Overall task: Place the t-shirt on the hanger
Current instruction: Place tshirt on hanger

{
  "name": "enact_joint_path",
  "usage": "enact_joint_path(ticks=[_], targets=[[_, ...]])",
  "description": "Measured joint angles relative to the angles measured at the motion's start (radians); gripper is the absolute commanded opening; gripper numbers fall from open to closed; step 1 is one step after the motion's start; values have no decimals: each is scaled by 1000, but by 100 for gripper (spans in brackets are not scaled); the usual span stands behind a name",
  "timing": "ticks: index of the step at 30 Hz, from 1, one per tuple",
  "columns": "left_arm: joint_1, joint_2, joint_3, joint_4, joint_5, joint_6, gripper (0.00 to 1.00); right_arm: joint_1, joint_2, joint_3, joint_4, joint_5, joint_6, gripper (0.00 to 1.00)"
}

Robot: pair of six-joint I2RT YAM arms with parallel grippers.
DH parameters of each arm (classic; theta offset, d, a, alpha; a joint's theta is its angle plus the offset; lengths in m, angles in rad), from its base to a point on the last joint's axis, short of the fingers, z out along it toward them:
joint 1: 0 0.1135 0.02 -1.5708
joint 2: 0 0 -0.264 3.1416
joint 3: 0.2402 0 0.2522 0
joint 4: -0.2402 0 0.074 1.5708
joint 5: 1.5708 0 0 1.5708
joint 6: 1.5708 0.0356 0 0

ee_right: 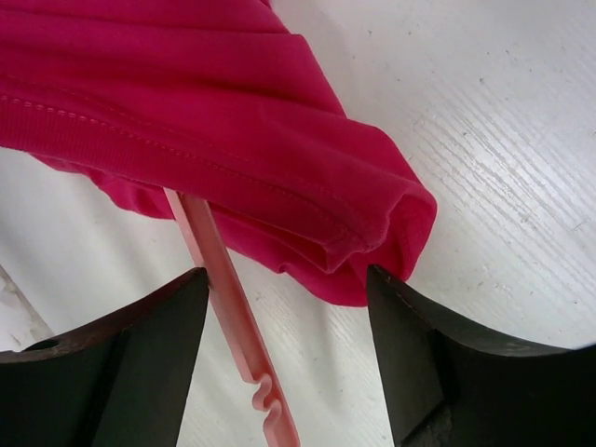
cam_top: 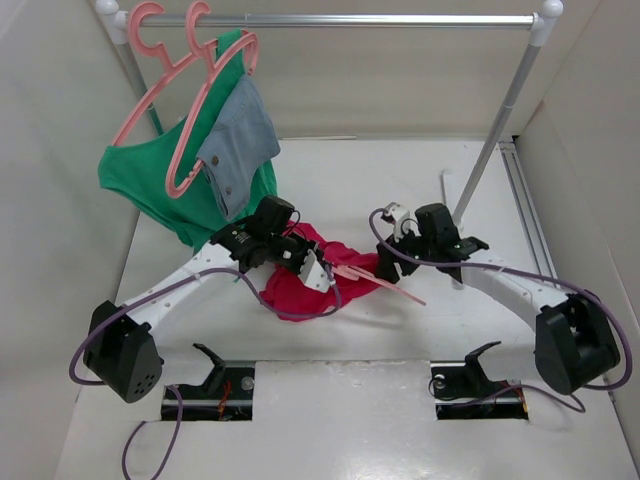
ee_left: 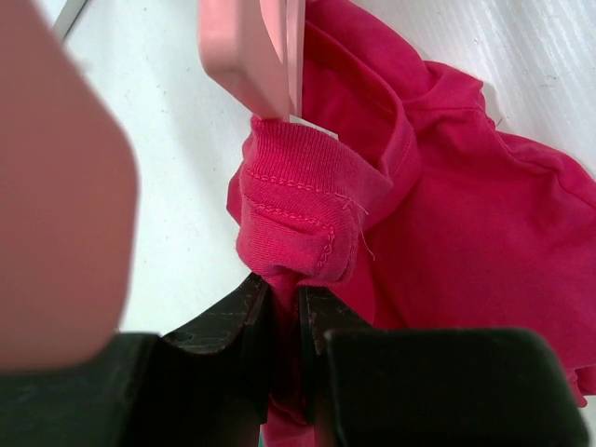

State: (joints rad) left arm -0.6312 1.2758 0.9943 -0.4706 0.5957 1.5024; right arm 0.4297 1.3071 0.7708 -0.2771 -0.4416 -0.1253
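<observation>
The crimson t-shirt (cam_top: 296, 282) lies crumpled on the white table between the arms. My left gripper (cam_top: 316, 270) is shut on a fold of its ribbed collar (ee_left: 298, 200); the jaws pinch red fabric. The pink hanger (cam_top: 385, 282) is held tilted above the table, one end under the shirt. In the left wrist view its tip (ee_left: 251, 56) sits just beyond the pinched collar. My right gripper (cam_top: 386, 262) is open, low over the table. The hanger's thin arm (ee_right: 219, 289) runs between its fingers near the left one. A red shirt fold (ee_right: 233, 121) lies just ahead.
A clothes rail (cam_top: 340, 19) spans the back, its post (cam_top: 490, 150) standing right of centre. Two pink hangers at its left end carry a green garment (cam_top: 150, 175) and a grey-blue denim piece (cam_top: 240, 140). White walls enclose the table.
</observation>
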Motion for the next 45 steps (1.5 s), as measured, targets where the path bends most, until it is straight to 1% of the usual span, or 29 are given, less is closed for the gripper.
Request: enact_joint_path(ticks=[4, 8, 11, 16, 26, 34, 38, 41, 45], targets=[[0, 0, 0, 0, 0, -2, 0, 11, 43, -3, 42, 21, 21, 74], [0, 0, 0, -3, -1, -7, 0, 11, 140, -3, 85, 58, 47, 72], [5, -1, -3, -21, -8, -16, 0, 10, 183, 15, 88, 63, 63, 72], [5, -15, -14, -16, -8, -19, 0, 10, 182, 34, 118, 73, 64, 72], [5, -24, -33, -13, -9, -19, 0, -22, 101, 32, 132, 60, 53, 71], [5, -24, -33, -3, -10, -34, 0, -14, 167, 32, 132, 61, 35, 70], [5, -24, -33, 0, -10, -40, 0, -4, 204, 33, 148, 59, 27, 65], [5, -23, -33, 7, -10, -53, 0, -2, 260, 45, 159, 47, 25, 65], [5, -23, -33, 13, -14, -64, 0, 5, 296, 50, 163, 41, 22, 72]])
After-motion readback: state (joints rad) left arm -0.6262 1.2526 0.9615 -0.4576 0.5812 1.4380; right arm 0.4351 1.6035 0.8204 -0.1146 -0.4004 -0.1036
